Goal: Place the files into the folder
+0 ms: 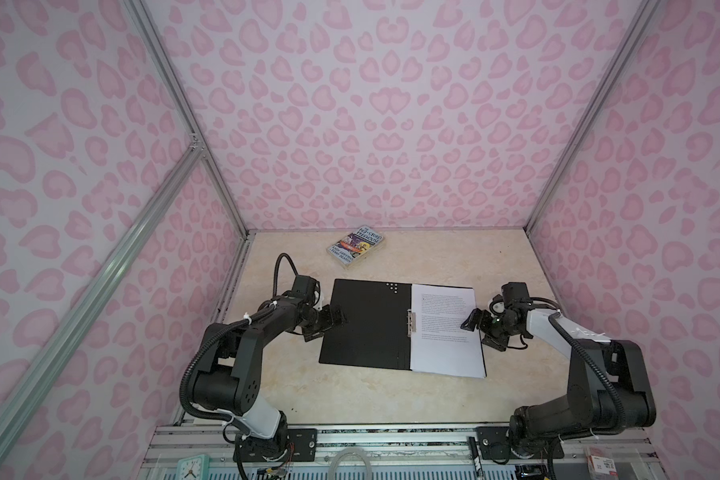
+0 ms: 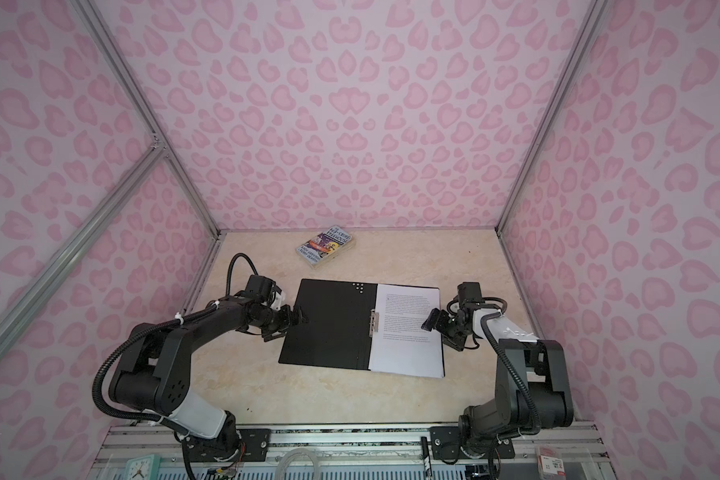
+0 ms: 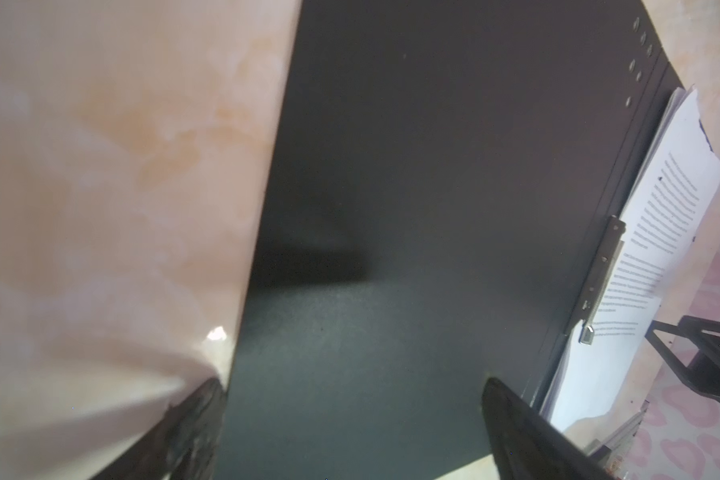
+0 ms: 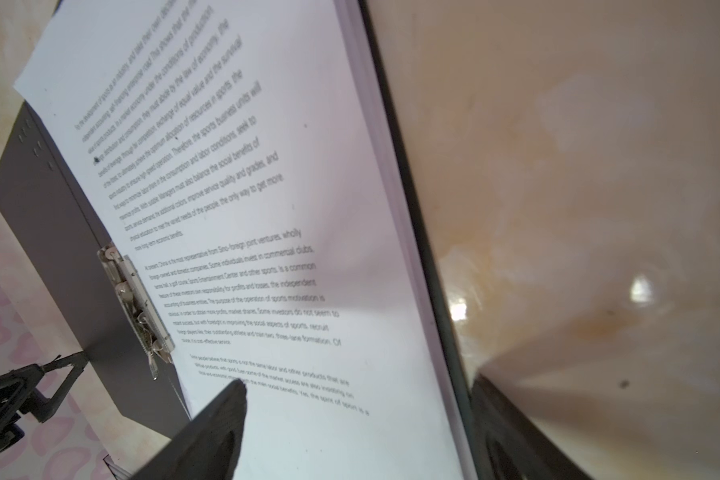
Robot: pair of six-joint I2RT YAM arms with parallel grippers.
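Note:
The folder [image 1: 366, 324] [image 2: 329, 324] lies open and flat on the table, black inside up, with a metal clip [image 1: 411, 322] [image 4: 134, 299] at its spine. The files [image 1: 445, 332] [image 2: 408, 332] [image 4: 267, 166] sit as a stack of printed white sheets on its right half. My left gripper [image 1: 331, 326] [image 2: 294, 324] [image 3: 354, 386] hangs open over the left cover's outer edge, holding nothing. My right gripper [image 1: 474, 334] [image 2: 435, 334] [image 4: 358, 382] is open and straddles the stack's right edge, one finger above the top sheet, the other over the table.
A colourful paperback book [image 1: 357, 246] [image 2: 326, 246] lies on the table behind the folder, near the back wall. Pink patterned walls enclose the table on three sides. The front rail carries both arm bases, and a small clock [image 1: 192, 467] stands just in front of it.

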